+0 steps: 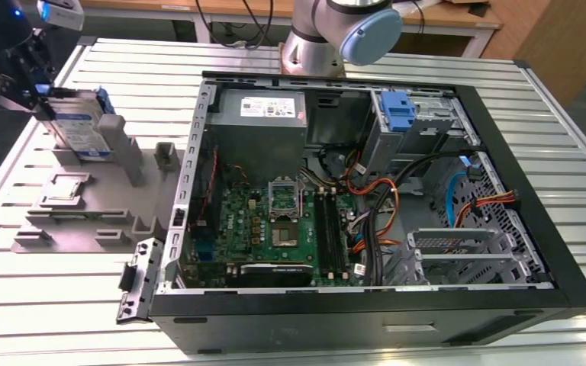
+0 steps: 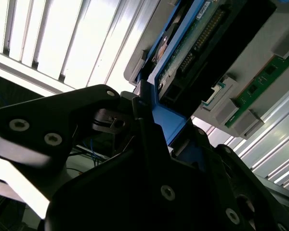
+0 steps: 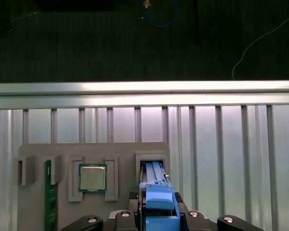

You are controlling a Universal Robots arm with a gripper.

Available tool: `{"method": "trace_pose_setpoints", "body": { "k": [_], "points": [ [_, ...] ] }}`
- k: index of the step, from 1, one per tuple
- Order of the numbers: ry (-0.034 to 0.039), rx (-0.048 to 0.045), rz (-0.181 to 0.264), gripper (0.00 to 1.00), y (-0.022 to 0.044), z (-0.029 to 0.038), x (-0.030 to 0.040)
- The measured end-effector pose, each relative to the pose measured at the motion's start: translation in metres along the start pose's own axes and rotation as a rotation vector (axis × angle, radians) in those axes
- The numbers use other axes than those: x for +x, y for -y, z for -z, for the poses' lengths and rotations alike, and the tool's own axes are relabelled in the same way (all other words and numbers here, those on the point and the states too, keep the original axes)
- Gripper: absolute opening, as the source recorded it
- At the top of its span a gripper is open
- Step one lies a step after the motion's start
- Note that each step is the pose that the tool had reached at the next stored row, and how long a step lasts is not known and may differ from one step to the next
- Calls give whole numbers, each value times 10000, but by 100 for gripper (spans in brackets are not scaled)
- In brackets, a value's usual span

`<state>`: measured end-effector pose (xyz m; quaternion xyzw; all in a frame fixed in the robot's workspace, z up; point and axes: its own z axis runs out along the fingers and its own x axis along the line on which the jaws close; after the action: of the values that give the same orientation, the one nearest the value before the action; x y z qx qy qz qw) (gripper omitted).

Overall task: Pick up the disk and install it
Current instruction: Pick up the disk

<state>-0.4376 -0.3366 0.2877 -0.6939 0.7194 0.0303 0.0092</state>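
In the exterior view, we see the gripper (image 1: 40, 90) at the top edge of the disk (image 1: 77, 126). The disk stands upright in the grey holder (image 1: 79, 221) on the slatted table (image 1: 49, 305), to the exterior view's left of the open computer case (image 1: 375, 309). In the second wrist view, the jaws pinch the disk's blue edge. In the first wrist view, the disk sits in the holder's slot, near a processor chip (image 3: 92, 177).

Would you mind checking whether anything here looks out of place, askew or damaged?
Nothing stands out. The disk stands upright in the grey fixture, the gripper at its top edge; the processor chip lies flat in its recess; the open computer case looks undamaged.
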Motion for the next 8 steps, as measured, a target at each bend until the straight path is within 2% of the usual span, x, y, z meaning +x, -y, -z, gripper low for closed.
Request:
{"method": "trace_pose_setpoints", "body": {
  "k": [8],
  "points": [
    [0,0,0,37,-1,37,-2]
  ]
}}
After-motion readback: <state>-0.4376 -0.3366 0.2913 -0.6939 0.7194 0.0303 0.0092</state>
